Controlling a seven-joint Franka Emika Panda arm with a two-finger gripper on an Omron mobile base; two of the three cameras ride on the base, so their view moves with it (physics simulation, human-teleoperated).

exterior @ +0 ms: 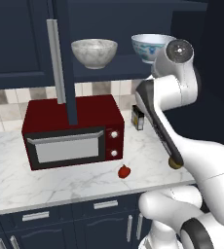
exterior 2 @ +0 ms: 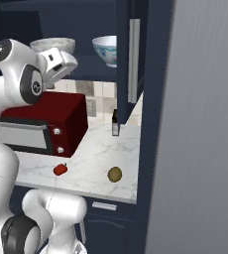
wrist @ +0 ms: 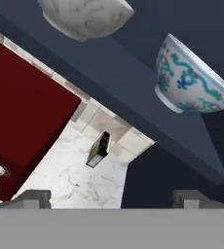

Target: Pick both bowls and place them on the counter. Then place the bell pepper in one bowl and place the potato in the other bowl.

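Two bowls stand on a dark cabinet shelf above the counter (exterior: pixel 46 185). The grey-white marbled bowl (exterior: pixel 94 52) is to the left of the white bowl with blue patterning (exterior: pixel 150 47). My gripper (wrist: pixel 111 198) is open and empty. It hangs in front of the shelf, at about the height of the bowls. The red bell pepper (exterior: pixel 124 171) lies on the counter in front of the microwave. The brown potato (exterior 2: pixel 115 174) lies to the right of the pepper (exterior 2: pixel 60 169), near the counter's front edge.
A dark red microwave (exterior: pixel 72 131) stands on the counter under the shelf. A small dark box (exterior: pixel 138 118) stands by the tiled wall. An open cabinet door (exterior: pixel 58 61) with a silver handle hangs left of the bowls. A tall grey panel (exterior 2: pixel 205 124) rises on the right.
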